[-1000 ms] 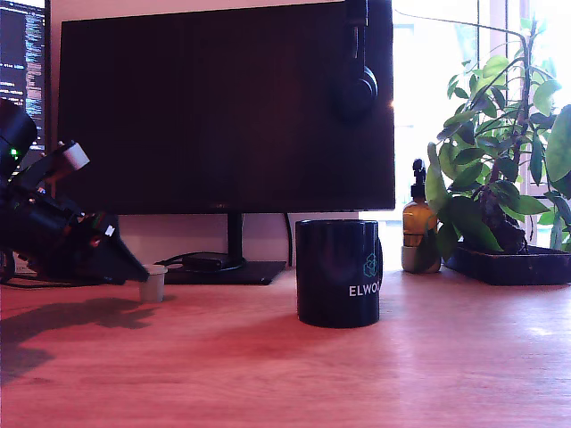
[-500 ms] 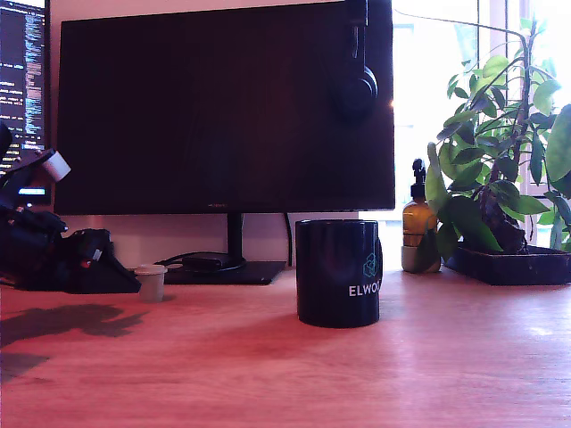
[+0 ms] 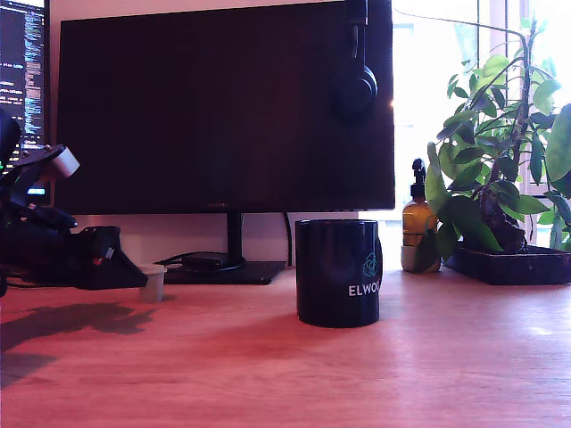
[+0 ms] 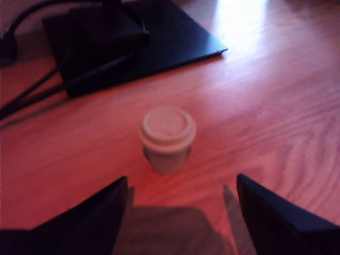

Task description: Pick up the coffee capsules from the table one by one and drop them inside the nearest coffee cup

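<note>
Gripper (image 4: 180, 212) low over the table (image 3: 268, 374), jaws spread wide and empty, lined up so the coffee capsule (image 4: 167, 138) sits just ahead of the gap, not yet between them. Capsule stands rim-up beside the monitor base (image 4: 133, 42). ELWO mug (image 3: 338, 272) well apart, on the exterior view's right of the capsule.
</note>
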You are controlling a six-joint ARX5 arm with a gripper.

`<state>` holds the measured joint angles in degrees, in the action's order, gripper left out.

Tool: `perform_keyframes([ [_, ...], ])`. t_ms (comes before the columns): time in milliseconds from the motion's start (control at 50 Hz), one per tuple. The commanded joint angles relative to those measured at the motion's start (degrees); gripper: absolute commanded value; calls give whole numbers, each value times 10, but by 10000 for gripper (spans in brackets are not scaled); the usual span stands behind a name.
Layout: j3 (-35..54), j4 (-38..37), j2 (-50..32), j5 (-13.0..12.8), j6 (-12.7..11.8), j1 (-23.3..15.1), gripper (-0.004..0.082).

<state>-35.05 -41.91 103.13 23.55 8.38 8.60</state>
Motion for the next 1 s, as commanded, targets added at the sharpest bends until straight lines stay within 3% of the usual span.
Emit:
perform_keyframes([
  [0,0,-8,15,-1,-2,2,597],
  [460,-48,-36,89,-25,-11,29,597],
  [740,-92,-31,122,-31,-11,30,597],
  [820,-98,-32,127,-31,-22,31,597],
  [980,-101,-32,127,-47,-21,31,597],
])
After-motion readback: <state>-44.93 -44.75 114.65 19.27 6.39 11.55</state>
